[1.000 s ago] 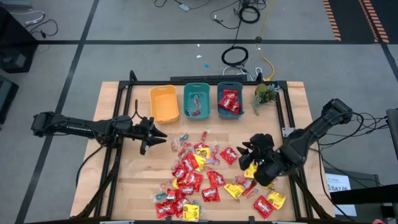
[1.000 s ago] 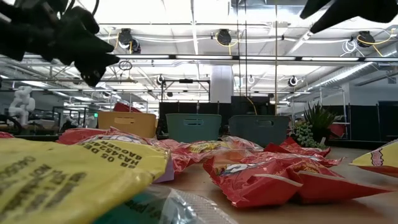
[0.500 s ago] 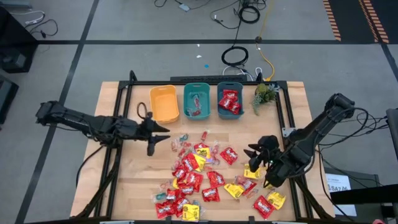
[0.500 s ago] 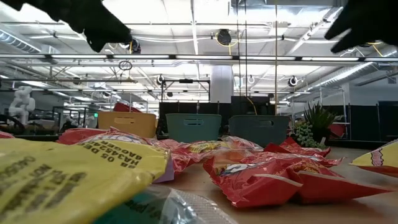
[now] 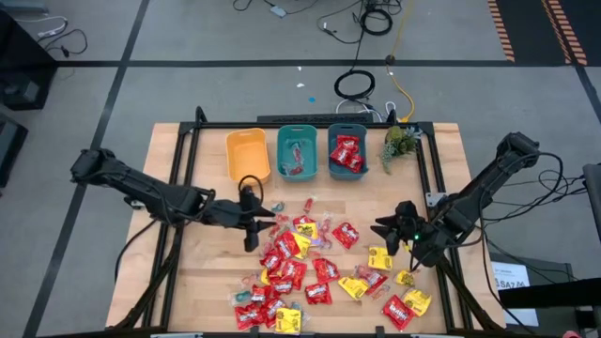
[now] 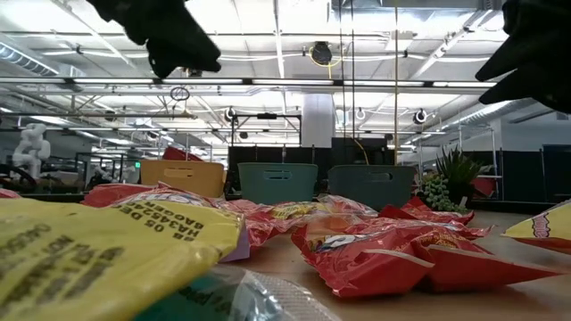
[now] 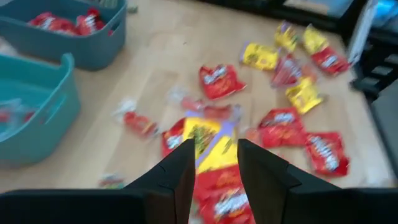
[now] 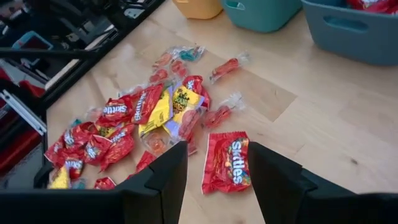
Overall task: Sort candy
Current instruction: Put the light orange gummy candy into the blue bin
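Observation:
The candy [image 5: 296, 268] lies scattered on the wooden table's middle and near part: red packets, yellow packets and small clear-wrapped pieces. My left gripper [image 5: 258, 223] hangs open above the pile's left far edge; its wrist view shows a yellow packet [image 7: 208, 140] on the table beyond the fingers. My right gripper [image 5: 387, 225] hangs open above the pile's right side, with a red packet [image 8: 227, 163] on the table beyond its fingers. Neither gripper holds anything. In the low view both grippers [image 6: 169, 36] [image 6: 535, 53] are high above the candy [image 6: 375, 254].
Along the far edge stand a yellow bin [image 5: 248, 155], a teal bin [image 5: 297, 136] with small pieces in it, and a second teal bin [image 5: 346, 131] with red packets. A small green plant [image 5: 399, 141] stands to their right. A black frame [image 5: 188, 188] borders the table.
My left gripper has swung toward the table's right edge and a little nearer, rising, and now hangs over the candy pile's left far edge. My right gripper has sunk and drawn a little toward the table's right edge. The candy has not moved.

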`<action>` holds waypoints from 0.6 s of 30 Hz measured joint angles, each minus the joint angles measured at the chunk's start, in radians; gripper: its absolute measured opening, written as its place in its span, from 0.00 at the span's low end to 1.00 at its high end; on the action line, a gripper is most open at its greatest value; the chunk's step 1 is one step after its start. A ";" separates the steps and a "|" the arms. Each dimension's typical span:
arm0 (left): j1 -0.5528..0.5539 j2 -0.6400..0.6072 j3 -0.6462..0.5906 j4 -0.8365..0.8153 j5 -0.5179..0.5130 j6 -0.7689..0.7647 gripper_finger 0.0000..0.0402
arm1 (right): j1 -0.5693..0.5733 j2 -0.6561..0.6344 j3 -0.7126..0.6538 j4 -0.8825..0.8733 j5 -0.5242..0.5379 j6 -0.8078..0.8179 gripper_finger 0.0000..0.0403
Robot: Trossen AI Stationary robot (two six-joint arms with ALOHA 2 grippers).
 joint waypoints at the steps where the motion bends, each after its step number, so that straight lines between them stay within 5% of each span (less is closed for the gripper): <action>1: 0.000 0.006 0.000 0.027 0.009 0.000 0.32 | 0.000 -0.001 0.000 0.001 0.000 -0.013 0.40; 11: 0.055 0.028 -0.001 0.026 -0.033 -0.203 0.33 | 0.000 0.000 0.000 0.004 -0.043 -0.082 0.40; 18: 0.092 0.020 -0.001 0.023 -0.051 -0.214 0.51 | 0.000 0.000 0.000 0.004 -0.080 -0.077 0.40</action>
